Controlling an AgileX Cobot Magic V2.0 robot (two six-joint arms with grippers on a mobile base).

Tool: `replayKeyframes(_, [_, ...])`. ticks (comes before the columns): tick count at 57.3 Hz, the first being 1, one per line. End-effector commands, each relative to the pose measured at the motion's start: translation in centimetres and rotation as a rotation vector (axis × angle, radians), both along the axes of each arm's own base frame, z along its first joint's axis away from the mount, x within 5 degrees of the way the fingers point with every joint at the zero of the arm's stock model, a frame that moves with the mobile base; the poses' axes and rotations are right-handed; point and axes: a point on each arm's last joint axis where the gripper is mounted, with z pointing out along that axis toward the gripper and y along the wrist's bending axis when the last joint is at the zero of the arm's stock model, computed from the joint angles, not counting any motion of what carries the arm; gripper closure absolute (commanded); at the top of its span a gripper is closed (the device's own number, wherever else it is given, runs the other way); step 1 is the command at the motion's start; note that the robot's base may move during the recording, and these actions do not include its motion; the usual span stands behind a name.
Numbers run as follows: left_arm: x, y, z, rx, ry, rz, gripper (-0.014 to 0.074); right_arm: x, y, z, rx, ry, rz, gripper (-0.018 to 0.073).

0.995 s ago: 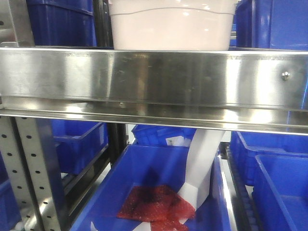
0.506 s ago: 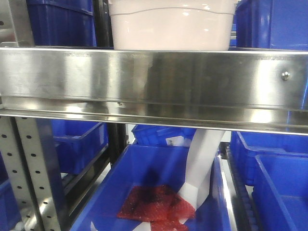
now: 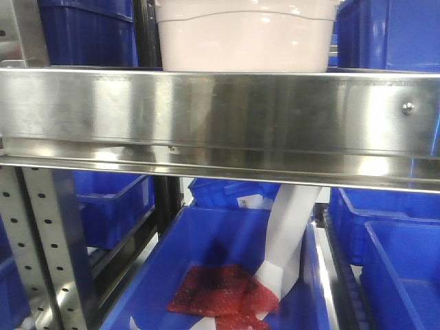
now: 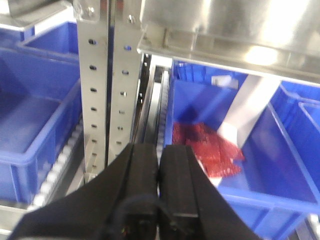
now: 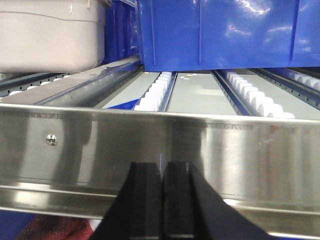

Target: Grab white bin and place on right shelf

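The white bin [image 3: 244, 41], a pale pinkish tub with a curved ridge on its side, stands on the right shelf [image 3: 220, 113] behind the shelf's wide shiny front rail. In the right wrist view the white bin [image 5: 47, 40] sits at the upper left on the roller tracks. My right gripper [image 5: 162, 167] is shut and empty, just in front of the rail [image 5: 225, 150]. Lower down, my left gripper [image 4: 159, 150] is shut on nothing, near the perforated uprights [image 4: 107, 90]. Neither gripper touches the bin.
A blue bin [image 5: 220, 35] stands on the shelf to the right of the white bin. Below the shelf, another blue bin [image 3: 199, 240] holds a red mesh bag [image 3: 223, 289] and a white card strip [image 3: 289, 234]. More blue bins [image 3: 399, 261] flank it.
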Motion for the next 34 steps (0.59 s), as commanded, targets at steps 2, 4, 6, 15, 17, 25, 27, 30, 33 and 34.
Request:
replayKeyframes(2, [0.3, 0.3, 0.9, -0.008, -0.146, 0.034, 0.0715, -0.3, -0.1, 1.7, -0.027, -0.129, -0.011, 0.0489])
replayKeyframes(4, [0.3, 0.4, 1.2, 0.012, -0.183, 0.041, 0.0715, -0.3, -0.1, 1.7, -0.027, -0.129, -0.011, 0.0489])
replayKeyframes(6, [0.4, 0.5, 1.5, 0.034, -0.218, 0.05, 0.0715, -0.3, -0.1, 1.7, -0.027, -0.129, -0.011, 0.0489])
replayKeyframes(15, [0.4, 0.8, 2.1, 0.117, -0.294, 0.091, 0.0715, -0.3, -0.1, 1.7, -0.027, -0.129, -0.011, 0.0489])
replayKeyframes(17, [0.4, 0.9, 2.1, 0.136, -0.298, 0.098, 0.0715, -0.3, -0.1, 1.7, -0.027, -0.129, -0.011, 0.0489])
replayKeyframes(25, [0.4, 0.9, 2.7, 0.135, -0.361, 0.115, 0.0715, -0.3, -0.1, 1.7, -0.027, -0.129, -0.011, 0.0489])
replayKeyframes(27, [0.4, 1.0, 2.8, 0.133, -0.377, 0.117, 0.0715, -0.3, -0.1, 1.7, -0.027, -0.129, -0.011, 0.0489])
replayKeyframes(30, [0.4, 1.0, 3.0, 0.13, -0.397, 0.119, 0.0715, -0.3, -0.1, 1.7, -0.027, -0.129, -0.011, 0.0489])
replayKeyframes(33, [0.4, 1.0, 3.0, 0.128, -0.401, 0.12, 0.0715, -0.3, -0.1, 1.7, -0.027, -0.129, -0.011, 0.0489])
replayKeyframes(34, [0.4, 1.0, 3.0, 0.128, -0.401, 0.12, 0.0715, -0.3, -0.1, 1.7, -0.027, -0.129, -0.011, 0.0489])
